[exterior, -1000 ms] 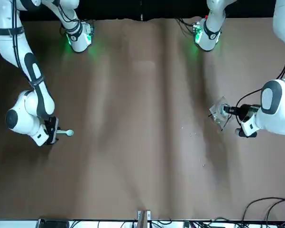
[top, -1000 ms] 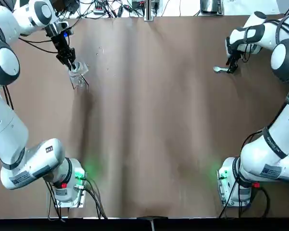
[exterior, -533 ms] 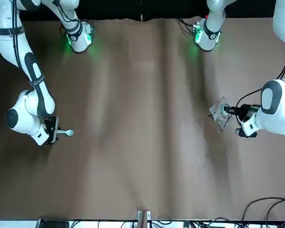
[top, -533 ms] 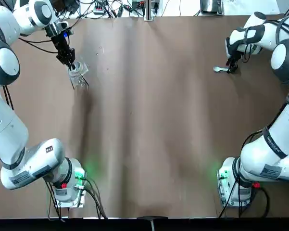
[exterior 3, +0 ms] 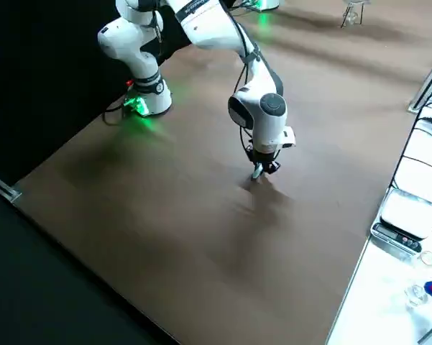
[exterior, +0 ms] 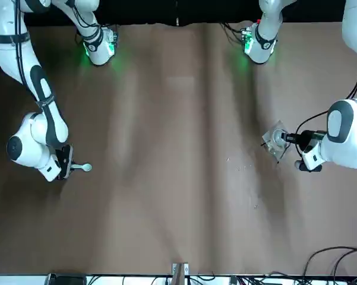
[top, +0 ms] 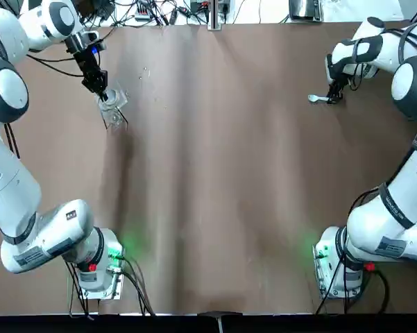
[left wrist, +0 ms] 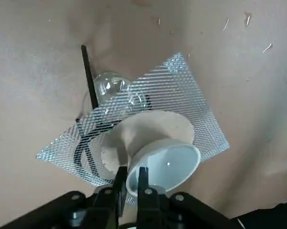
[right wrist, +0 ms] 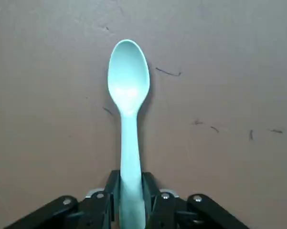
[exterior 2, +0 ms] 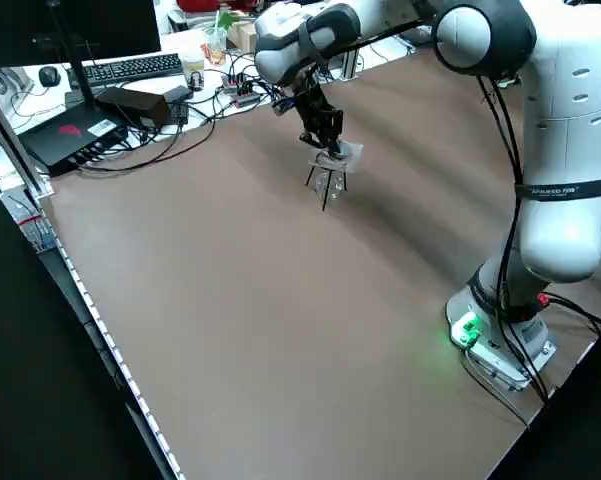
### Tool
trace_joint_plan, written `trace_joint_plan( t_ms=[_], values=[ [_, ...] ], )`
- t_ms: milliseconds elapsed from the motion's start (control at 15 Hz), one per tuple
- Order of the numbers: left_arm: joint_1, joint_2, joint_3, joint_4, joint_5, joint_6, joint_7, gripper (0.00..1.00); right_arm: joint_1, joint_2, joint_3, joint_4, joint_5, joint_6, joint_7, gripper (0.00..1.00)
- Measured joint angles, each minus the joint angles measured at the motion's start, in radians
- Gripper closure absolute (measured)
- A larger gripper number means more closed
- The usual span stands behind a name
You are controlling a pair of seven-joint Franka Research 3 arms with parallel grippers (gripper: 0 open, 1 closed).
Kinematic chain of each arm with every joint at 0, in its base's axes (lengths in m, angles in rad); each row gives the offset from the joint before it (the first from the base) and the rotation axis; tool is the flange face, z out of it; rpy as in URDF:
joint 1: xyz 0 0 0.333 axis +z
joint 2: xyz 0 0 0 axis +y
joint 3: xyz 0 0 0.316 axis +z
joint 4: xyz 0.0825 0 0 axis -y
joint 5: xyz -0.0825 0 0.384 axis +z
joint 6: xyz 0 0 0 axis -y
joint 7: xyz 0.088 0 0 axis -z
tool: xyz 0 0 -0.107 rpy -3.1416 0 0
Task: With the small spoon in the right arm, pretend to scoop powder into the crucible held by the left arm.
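Observation:
At the table's far right my right gripper point(top: 331, 97) is shut on the handle of a small pale spoon point(top: 317, 99). The spoon's bowl point(right wrist: 128, 86) points away from the fingers, just over the brown cloth. At the far left my left gripper point(top: 99, 88) is shut on the rim of a small white crucible point(left wrist: 165, 162). The crucible hangs over a square wire gauze point(left wrist: 186, 95) on a black tripod. The front view shows the spoon point(exterior: 81, 168) at the left and the crucible point(exterior: 277, 138) at the right, a whole table width apart.
A round glass piece point(left wrist: 110, 86) lies under the gauze. The brown cloth point(top: 222, 173) covers the table between the arms. Cables, a keyboard point(exterior 2: 130, 68) and a small scale point(exterior 3: 402, 215) lie beyond the table's far edge. Both arm bases stand at the near edge.
Hardly anything differs: the right gripper with the spoon has shifted a touch, and the left gripper keeps the crucible over the gauze.

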Motion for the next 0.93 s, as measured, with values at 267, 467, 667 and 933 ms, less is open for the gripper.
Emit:
trace_joint_plan(
  t_ms=[267,467,667,933],
  values=[
    [0.001,-0.001,0.000,0.003,0.000,-0.005,-0.004,0.94,-0.003,-0.001,-0.001,0.003,0.000,-0.029,0.022,0.75],
    [0.002,-0.001,0.000,0.006,-0.001,-0.005,-0.019,0.94,-0.004,-0.001,-0.003,0.013,0.000,-0.076,0.047,0.75],
    [0.003,-0.006,-0.009,0.015,-0.003,-0.014,-0.062,0.94,-0.004,-0.001,-0.004,0.056,0.000,-0.191,0.085,0.75],
    [0.002,-0.026,-0.059,0.024,-0.059,-0.027,-0.117,0.94,0.017,-0.001,0.009,0.113,0.000,-0.366,0.231,0.77]
  ],
)
